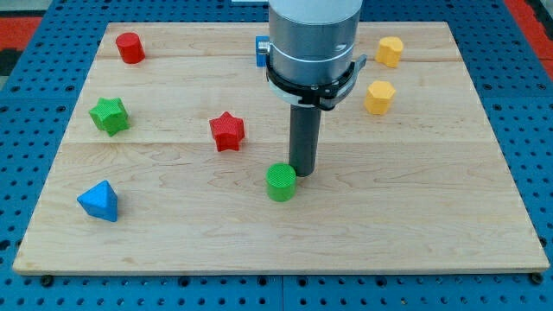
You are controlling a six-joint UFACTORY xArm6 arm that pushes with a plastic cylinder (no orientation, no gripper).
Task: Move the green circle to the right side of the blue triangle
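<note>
The green circle [281, 182] sits on the wooden board [415, 216] just below the view's centre. My tip [302, 174] stands right beside it, at its upper right, touching or nearly touching. The blue triangle [98, 200] lies far off at the view's lower left, well to the left of the green circle.
A red star [227, 130] lies up-left of the green circle. A green star [110, 115] and a red cylinder [130, 47] are at the left. Two yellow blocks [389, 51] [379, 97] are at the upper right. A blue block [260, 49] is partly hidden behind the arm.
</note>
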